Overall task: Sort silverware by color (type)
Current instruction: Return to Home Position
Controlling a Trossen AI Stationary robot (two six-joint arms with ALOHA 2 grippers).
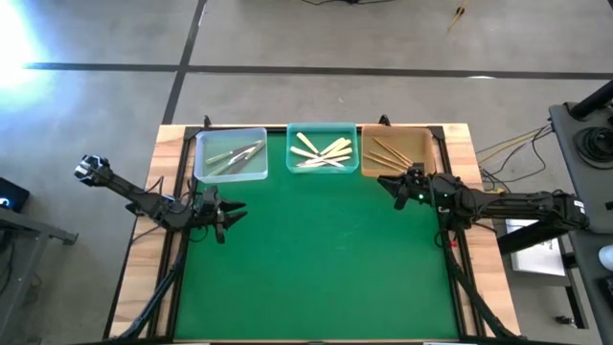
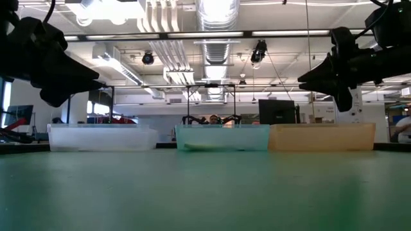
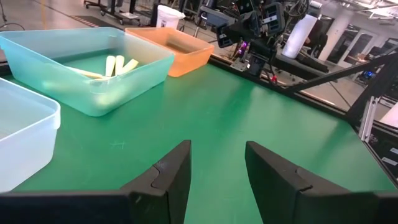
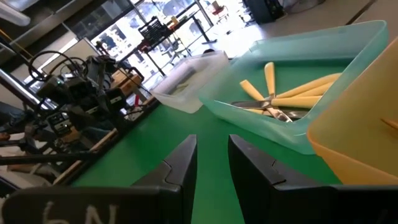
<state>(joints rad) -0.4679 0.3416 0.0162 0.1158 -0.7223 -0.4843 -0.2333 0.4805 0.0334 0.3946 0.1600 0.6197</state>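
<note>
Right claw (image 4: 211, 143), dark housing: white hand-drawn marks, cut off at the edge, unreadable.
Elsewhere: no text can be read.

L pincer (image 1: 233, 215), R pincer (image 1: 389, 186) agape.

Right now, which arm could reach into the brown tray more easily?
Right: the right pincer hangs open at the brown tray's front edge; the left pincer is far off, near the clear tray.

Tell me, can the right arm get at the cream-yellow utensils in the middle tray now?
Probably yes. The right gripper hangs open and empty by the front of the tan tray, next to the middle tray. That tray is open on top, and nothing blocks the way to the cream-yellow utensils.
</note>
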